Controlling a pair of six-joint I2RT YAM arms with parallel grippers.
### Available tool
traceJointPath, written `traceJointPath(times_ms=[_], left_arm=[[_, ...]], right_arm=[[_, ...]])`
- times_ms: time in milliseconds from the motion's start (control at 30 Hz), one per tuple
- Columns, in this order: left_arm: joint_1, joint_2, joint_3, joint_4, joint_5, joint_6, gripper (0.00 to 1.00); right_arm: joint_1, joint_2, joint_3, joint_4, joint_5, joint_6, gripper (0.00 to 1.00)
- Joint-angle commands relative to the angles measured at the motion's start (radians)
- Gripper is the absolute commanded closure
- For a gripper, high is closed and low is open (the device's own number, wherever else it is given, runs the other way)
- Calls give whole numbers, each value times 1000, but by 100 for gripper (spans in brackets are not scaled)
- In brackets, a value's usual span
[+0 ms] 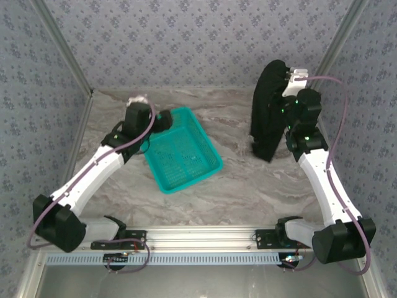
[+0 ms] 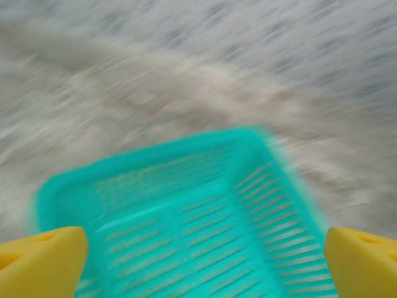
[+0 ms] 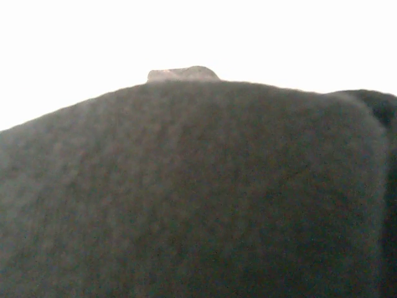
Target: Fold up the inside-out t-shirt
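Teal basket [image 1: 183, 152] sat on the marbled table [image 1: 248, 183]. Left gripper [image 1: 162, 120] was at the basket's far-left corner, yellow fingertips [image 2: 43, 261] spread wide, released. Right of the basket and farther back, right gripper [image 1: 289, 84] was clenched on the inside-out t-shirt [image 1: 268, 112]. The shirt hung in a black bunch, lower end reaching down toward the tabletop.

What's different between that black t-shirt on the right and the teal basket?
The black cloth t-shirt is soft and hangs bunched up from the right arm. The teal plastic basket is rigid and lies flat on the marble-patterned table. The t-shirt is gripped, while the basket is not: the left arm's yellow fingers stand open near it. The t-shirt is solid cloth; the basket has slotted walls. Both are over the same table.
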Motion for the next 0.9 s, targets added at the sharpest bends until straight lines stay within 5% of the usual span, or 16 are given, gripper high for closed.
traceJointPath(times_ms=[0, 233, 467, 633, 867], left_arm=[[79, 28, -130, -163, -92, -62, 2], [23, 72, -202, -195, -87, -99, 9], [55, 186, -136, -105, -31, -46, 62], [135, 280, -31, -84, -49, 43, 85], [309, 527, 323, -167, -136, 417, 89]], right_arm=[[-1, -4, 72, -63, -27, -2, 100], [1, 35, 46, -38, -86, 20, 100], [1, 42, 29, -50, -96, 24, 100], [2, 34, 32, -72, -97, 13, 100], [4, 46, 37, -79, -124, 23, 100]])
